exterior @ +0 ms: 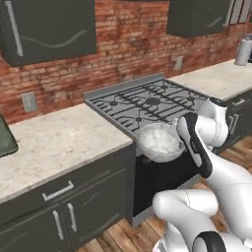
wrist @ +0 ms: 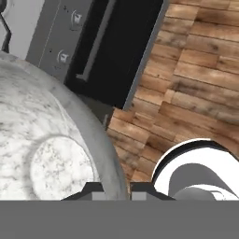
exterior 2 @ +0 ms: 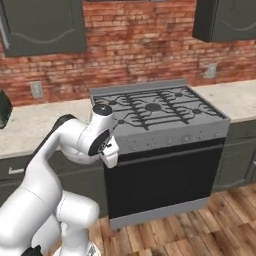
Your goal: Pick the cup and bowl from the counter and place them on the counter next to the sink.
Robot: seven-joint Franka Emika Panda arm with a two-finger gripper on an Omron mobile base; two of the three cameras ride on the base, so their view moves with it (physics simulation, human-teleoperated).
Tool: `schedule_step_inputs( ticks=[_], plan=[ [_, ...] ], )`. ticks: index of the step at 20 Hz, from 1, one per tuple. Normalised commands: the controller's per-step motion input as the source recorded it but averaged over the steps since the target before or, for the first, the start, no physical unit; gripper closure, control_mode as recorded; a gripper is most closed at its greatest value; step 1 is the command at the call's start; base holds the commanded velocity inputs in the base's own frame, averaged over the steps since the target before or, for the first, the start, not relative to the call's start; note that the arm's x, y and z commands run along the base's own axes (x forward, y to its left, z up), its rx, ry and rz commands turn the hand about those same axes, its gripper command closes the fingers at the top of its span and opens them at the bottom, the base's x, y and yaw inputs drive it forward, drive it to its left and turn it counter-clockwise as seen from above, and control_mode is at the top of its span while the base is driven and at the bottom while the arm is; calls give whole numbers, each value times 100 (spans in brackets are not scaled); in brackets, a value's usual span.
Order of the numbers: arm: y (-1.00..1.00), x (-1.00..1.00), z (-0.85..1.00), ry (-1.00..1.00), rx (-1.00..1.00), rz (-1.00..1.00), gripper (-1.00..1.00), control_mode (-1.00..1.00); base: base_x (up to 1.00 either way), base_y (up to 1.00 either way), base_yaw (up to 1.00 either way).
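Off counter (exterior: 59,142): bowl (wrist: 42,154) rim in claw (wrist: 115,189).

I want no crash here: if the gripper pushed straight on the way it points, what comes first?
Beyond the rim of the silvery-grey bowl in the gripper, probably the wooden floor; depth is unclear.

one bowl (exterior: 158,142), one stove (exterior 2: 155,107), perhaps two outlets (exterior 2: 36,89)

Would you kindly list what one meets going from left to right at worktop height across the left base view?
The beige counter → the bowl, held in the air in front of the stove → the white arm's wrist above the tool → the far stretch of counter with a steel kettle.
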Motion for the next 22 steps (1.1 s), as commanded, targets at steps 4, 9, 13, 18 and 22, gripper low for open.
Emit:
schedule_step_inputs(
  ticks=[4,9,13,18,22],
  plan=[
    [0,0,0,0,0,0,100,100,1,-27,-85],
    [0,0,0,0,0,0,100,100,4,-22,-88],
    [0,0,0,0,0,0,100,100,1,-22,-88],
    [0,0,0,0,0,0,100,100,1,-17,-89],
    [0,0,0,0,0,0,100,100,73,21,-62]
  ],
)
